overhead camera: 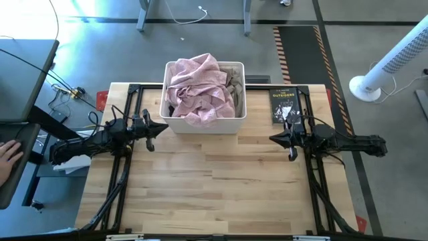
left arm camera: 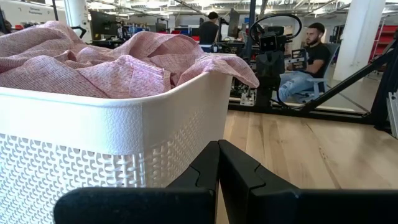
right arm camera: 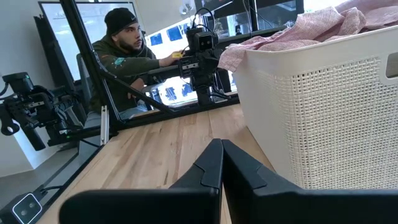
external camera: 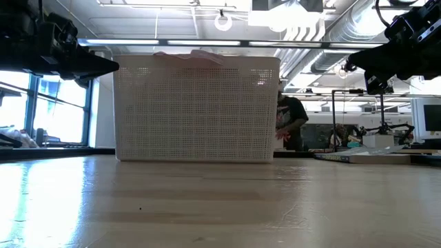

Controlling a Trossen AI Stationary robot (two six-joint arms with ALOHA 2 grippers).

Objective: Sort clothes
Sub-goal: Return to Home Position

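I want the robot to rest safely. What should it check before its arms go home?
1. The pink shirt lies in the basket: ok.
2. The left pincer is shut, empty, off the basket: ok.
3. The right pincer is shut, empty, off the book: ok.
4. No clothes loose on the table: ok.
5. Other clothes under the shirt: yes.

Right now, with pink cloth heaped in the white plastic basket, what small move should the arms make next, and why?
Probably pull both arms back to rest. The light pink fabric garment lies in the white lattice-walled plastic basket, and the left gripper and right gripper flank it, shut and empty, so no sorting seems left.
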